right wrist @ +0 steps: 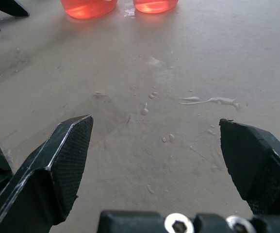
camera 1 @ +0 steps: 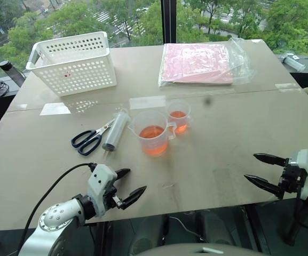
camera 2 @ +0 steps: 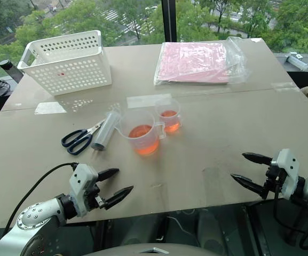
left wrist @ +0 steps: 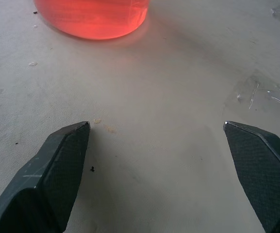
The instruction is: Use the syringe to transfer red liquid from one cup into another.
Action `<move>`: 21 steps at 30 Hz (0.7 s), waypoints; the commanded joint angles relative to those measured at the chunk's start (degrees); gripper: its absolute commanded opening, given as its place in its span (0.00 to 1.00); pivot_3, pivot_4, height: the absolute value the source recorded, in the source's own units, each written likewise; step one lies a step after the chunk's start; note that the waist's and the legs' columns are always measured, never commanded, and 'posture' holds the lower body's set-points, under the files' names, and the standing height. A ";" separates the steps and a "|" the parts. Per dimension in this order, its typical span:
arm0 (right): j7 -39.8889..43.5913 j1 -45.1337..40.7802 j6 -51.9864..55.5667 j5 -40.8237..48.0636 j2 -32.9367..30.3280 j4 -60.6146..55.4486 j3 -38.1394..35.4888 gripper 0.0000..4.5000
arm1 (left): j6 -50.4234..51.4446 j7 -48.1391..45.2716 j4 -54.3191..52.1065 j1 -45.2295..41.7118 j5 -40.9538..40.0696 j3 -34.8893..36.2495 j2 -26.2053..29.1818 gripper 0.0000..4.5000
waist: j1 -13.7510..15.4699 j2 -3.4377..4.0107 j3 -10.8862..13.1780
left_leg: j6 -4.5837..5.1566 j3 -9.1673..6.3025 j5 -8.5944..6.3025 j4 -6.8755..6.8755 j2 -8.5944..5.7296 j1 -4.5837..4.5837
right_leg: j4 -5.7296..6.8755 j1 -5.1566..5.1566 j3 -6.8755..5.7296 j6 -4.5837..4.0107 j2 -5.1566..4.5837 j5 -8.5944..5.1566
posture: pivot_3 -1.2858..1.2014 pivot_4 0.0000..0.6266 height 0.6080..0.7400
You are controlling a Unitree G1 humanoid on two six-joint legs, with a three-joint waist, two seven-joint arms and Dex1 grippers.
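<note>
The clear syringe [camera 1: 115,129] lies flat on the table, between black-handled scissors and the larger handled measuring cup [camera 1: 152,133]. That cup holds red liquid [camera 1: 151,132]. Just behind it to the right stands the smaller clear cup [camera 1: 178,116], also with some red liquid in it. My left gripper [camera 1: 134,184] hovers open near the table's front edge, in front of the syringe, with nothing between its fingers. At the front right, my right gripper [camera 1: 255,167] is open and empty too, pointing left toward the cups.
Black-handled scissors [camera 1: 91,138] lie left of the syringe. A white perforated basket [camera 1: 74,63] stands at the back left. A pink packet in a clear plastic bag [camera 1: 199,63] lies at the back centre. Small drops of liquid [right wrist: 147,109] dot the table before the right gripper.
</note>
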 commanded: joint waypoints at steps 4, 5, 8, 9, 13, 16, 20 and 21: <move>-1.53 -0.12 -0.27 0.34 1.67 -4.66 1.97 0.99 | -3.79 -4.52 4.45 -1.76 -1.17 4.51 2.94 1.00 | -0.05 0.00 0.01 | 0.00 -0.05 0.00 -0.01 0.03 0.00 | 0.00 0.00 -0.06 -0.01 0.03 -0.01 | 0.52 0.24 1.00; -1.66 -0.04 -0.23 0.34 1.77 -4.89 2.05 0.99 | -3.48 -4.78 4.36 -2.03 -1.60 4.60 3.02 1.00 | -0.02 0.01 0.01 | -0.01 -0.07 0.00 -0.02 0.03 0.00 | 0.01 -0.01 -0.08 -0.01 0.03 -0.01 | 0.52 0.24 1.00; -2.80 0.01 0.08 0.54 2.59 -5.72 2.50 0.99 | -3.05 -5.74 4.82 -3.08 -2.71 5.59 3.29 1.00 | -0.02 -0.04 0.03 | 0.00 -0.05 0.00 -0.01 0.00 -0.04 | -0.03 -0.01 -0.06 0.00 -0.01 0.00 | 0.52 0.24 1.00; -3.04 0.05 0.09 0.67 2.80 -5.88 2.52 0.99 | -2.88 -6.07 4.64 -3.25 -2.96 5.96 3.64 1.00 | -0.02 -0.06 0.04 | 0.00 -0.04 0.00 0.00 -0.01 -0.06 | -0.07 -0.01 -0.05 0.00 -0.01 0.00 | 0.52 0.24 1.00; -3.97 0.23 -0.14 0.46 3.54 -6.44 3.16 0.99 | -2.01 -7.62 4.62 -3.48 -4.79 7.57 4.74 1.00 | -0.01 -0.07 0.05 | 0.00 -0.10 0.00 -0.01 0.00 -0.07 | -0.08 -0.01 -0.10 0.00 -0.01 0.00 | 0.52 0.24 1.00; -4.52 0.13 -0.39 0.22 4.05 -6.96 3.80 0.99 | -1.92 -8.22 4.41 -3.24 -4.87 7.95 5.54 1.00 | -0.03 -0.07 0.05 | 0.00 -0.11 0.00 -0.03 0.01 -0.07 | -0.07 -0.02 -0.11 -0.01 0.00 0.00 | 0.52 0.24 1.00; -5.78 -0.76 0.60 0.60 4.49 -8.85 4.93 0.99 | -0.84 -9.48 3.77 -2.51 -6.21 9.66 6.93 1.00 | -0.08 -0.07 0.05 | 0.00 -0.09 0.00 -0.03 0.01 -0.07 | -0.08 -0.02 -0.08 -0.01 0.00 0.00 | 0.52 0.24 1.00; -6.07 -0.89 0.89 0.68 4.57 -9.26 5.25 0.99 | -0.73 -9.83 3.70 -2.24 -6.47 10.16 7.28 1.00 | -0.11 -0.08 0.05 | 0.00 -0.09 0.00 -0.03 0.01 -0.07 | -0.08 -0.02 -0.08 -0.01 0.00 0.00 | 0.52 0.24 1.00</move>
